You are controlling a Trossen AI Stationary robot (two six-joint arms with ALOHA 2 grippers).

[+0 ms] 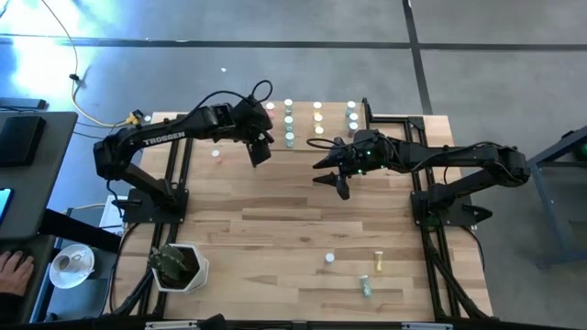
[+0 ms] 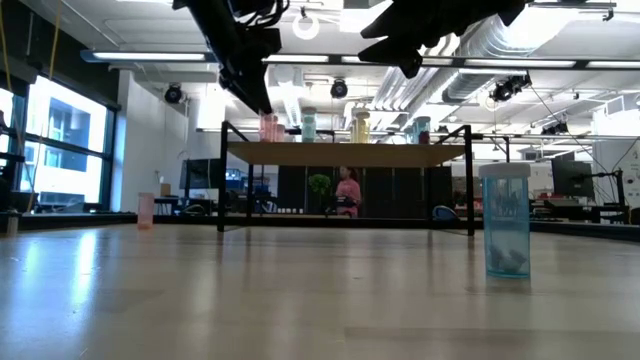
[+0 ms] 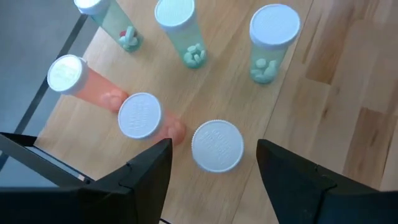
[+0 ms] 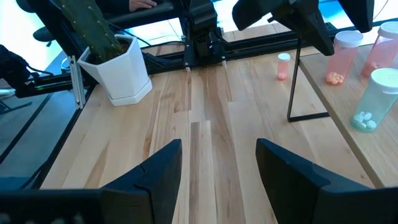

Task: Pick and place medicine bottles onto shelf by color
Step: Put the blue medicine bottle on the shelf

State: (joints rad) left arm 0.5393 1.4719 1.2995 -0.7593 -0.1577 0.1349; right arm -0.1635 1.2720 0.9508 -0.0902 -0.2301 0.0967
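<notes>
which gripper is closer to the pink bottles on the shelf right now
Left. The left gripper hangs open just above the pink bottles at the shelf's left end. The right gripper hovers open over the table in front of the shelf, farther off.

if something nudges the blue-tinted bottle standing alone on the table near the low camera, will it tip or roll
The tall, narrow blue-tinted clear plastic bottle with a white cap would probably tip easily if pushed near the cap. It looks light: only a few pills sit at its bottom. Once down, its round body would likely roll across the smooth light-wood plank tabletop.
</notes>
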